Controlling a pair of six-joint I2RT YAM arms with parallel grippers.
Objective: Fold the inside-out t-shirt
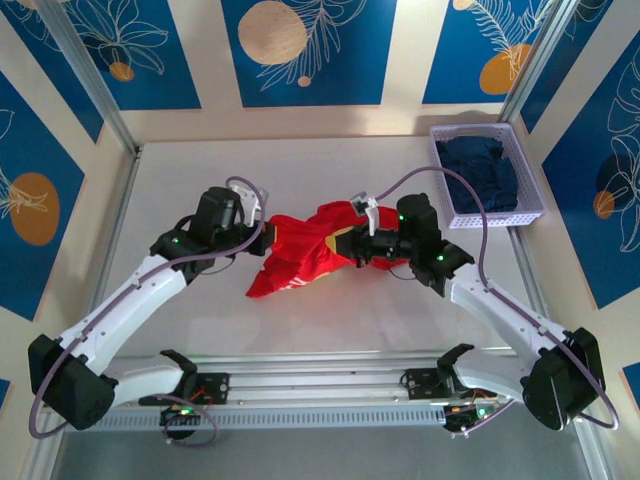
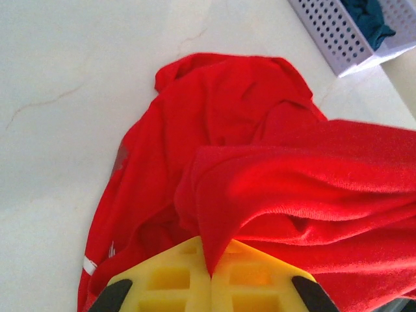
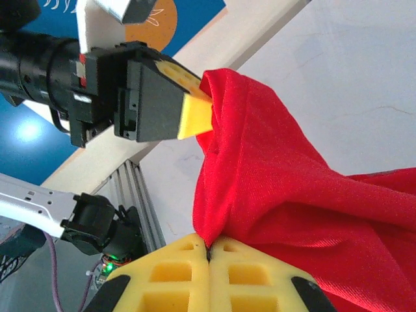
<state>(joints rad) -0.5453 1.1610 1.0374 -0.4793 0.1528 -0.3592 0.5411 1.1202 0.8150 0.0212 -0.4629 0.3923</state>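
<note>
The bright red cloth t-shirt [image 1: 305, 255] sits in a crumpled heap in the middle of the pale grey table [image 1: 180, 180], between the two arms. Part of it lies on the table and part is lifted up.

The left gripper [image 1: 263, 238] comes in from the left side of the heap. Its yellow fingers [image 2: 175, 279] are pressed together with a fold of the t-shirt [image 2: 221, 162] pinched between them.

The right gripper [image 1: 352, 245] comes in from the right side. Its yellow fingers [image 3: 172, 276] are also squeezed tight on a bit of the red cloth [image 3: 273, 188]. From this camera the left gripper [image 3: 195, 117] holds a top corner of the same cloth, close by.

At the far right of the table stands a light purple plastic basket with small holes [image 1: 492, 220]. A dark blue bundle of cloth [image 1: 480, 170] lies inside it, well apart from the t-shirt.
</note>
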